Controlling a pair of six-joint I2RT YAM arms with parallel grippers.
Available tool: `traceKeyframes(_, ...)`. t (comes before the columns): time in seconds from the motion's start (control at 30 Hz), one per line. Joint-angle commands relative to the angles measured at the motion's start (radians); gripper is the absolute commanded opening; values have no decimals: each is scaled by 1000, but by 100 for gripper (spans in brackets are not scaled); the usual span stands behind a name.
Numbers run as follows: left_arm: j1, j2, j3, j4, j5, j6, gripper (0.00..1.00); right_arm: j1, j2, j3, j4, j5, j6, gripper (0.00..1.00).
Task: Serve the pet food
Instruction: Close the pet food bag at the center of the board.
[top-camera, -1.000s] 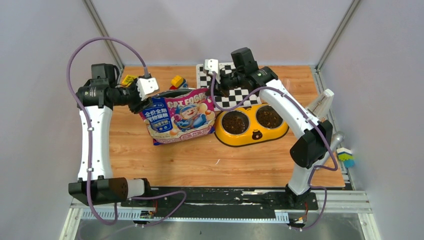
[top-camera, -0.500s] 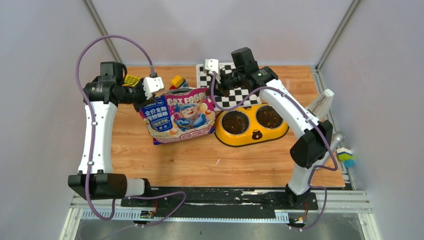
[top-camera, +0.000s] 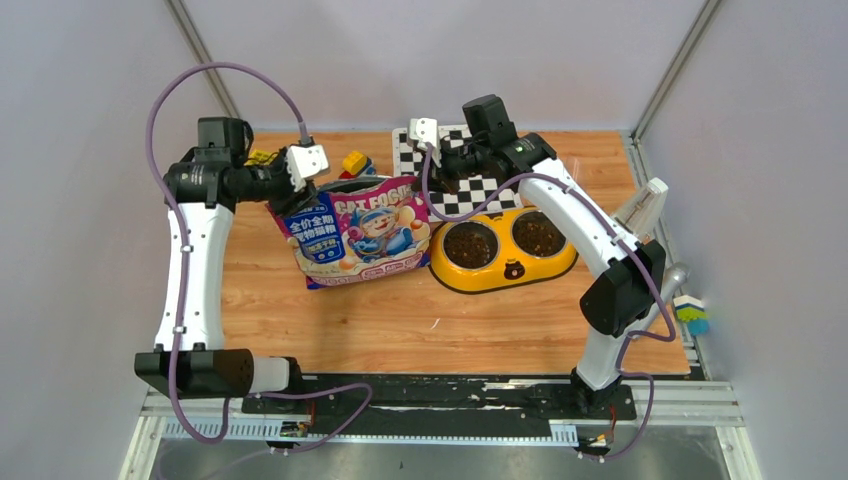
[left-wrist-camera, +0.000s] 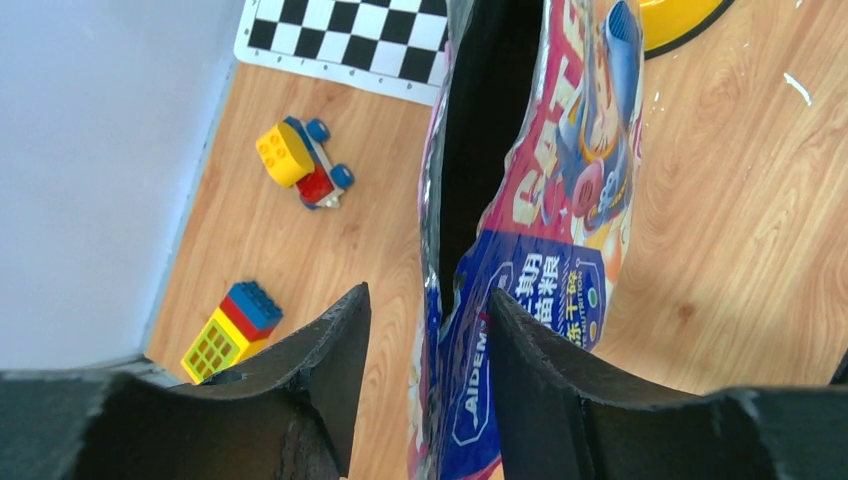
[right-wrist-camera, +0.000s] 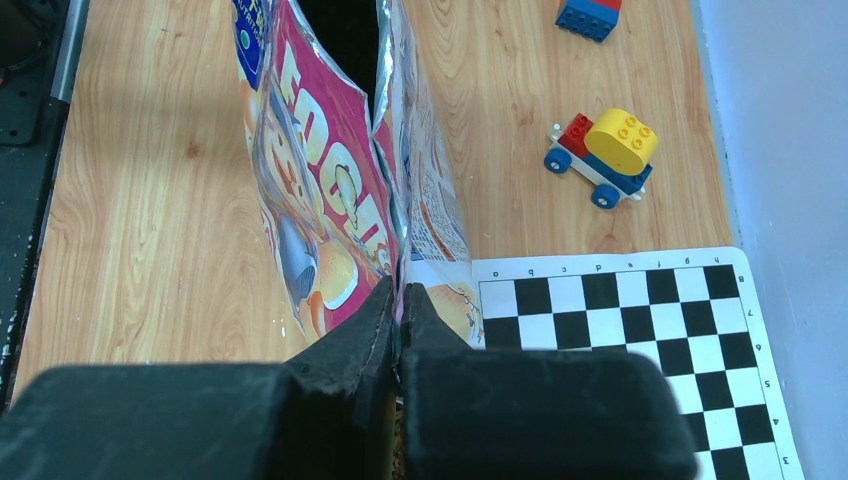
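The glossy pink-blue "CAT FOOD" bag (top-camera: 360, 230) stands upright mid-table with its mouth open. My right gripper (top-camera: 426, 186) is shut on the bag's top right corner; in the right wrist view its jaws (right-wrist-camera: 398, 290) pinch the bag (right-wrist-camera: 310, 200) edge. My left gripper (top-camera: 278, 193) is at the bag's top left corner. In the left wrist view it (left-wrist-camera: 428, 292) is open, with the bag (left-wrist-camera: 560, 200) edge between the fingers. Dark brown kibble (top-camera: 470, 243) fills both steel cups of the yellow double bowl (top-camera: 510, 272), right of the bag.
A checkerboard sheet (top-camera: 470, 190) lies behind the bowl. A toy car (top-camera: 354, 162) and a yellow-green block (top-camera: 258, 158) sit behind the bag near the back wall. A clear scoop (top-camera: 645, 205) and a small brush (top-camera: 690, 312) are at the table's right edge.
My left arm swung back and to the right, and its wrist rose slightly at the bag's left corner. The right arm and the bag stayed put.
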Motion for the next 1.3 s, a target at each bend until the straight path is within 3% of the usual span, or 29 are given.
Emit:
traceKeyframes(0.0, -28, 20, 29, 33, 24, -29, 54, -36, -103, 58, 76, -20, -14, 0)
traceKeyframes(0.17, -82, 37, 25, 33, -3, -33, 51, -35, -101, 67, 75, -19, -12, 0)
traceKeyframes(0.23, -93, 42, 24, 34, -15, -33, 45, -35, -100, 69, 75, -19, -11, 0)
traceKeyframes(0.3, -96, 46, 25, 36, -21, -36, 33, -35, -100, 67, 74, -20, -11, 0)
traceKeyframes(0.4, -99, 46, 25, 46, -31, -46, 4, -36, -98, 62, 75, -19, -13, 0)
traceKeyframes(0.43, -99, 46, 25, 51, -40, -52, 1, -35, -99, 60, 76, -19, -15, 0)
traceKeyframes(0.73, -99, -12, -28, 119, -93, -68, 0, -35, -101, 63, 68, -7, -32, 0)
traceKeyframes(0.97, -105, 37, 24, 31, -49, -29, 71, -35, -94, 71, 56, -12, -34, 0)
traceKeyframes(1.1, -112, 70, 76, -8, -19, -26, 81, -33, -93, 70, 53, -10, -34, 0)
traceKeyframes(1.27, -146, 130, 125, -56, -35, -26, 81, -29, -94, 74, 51, -9, -34, 0)
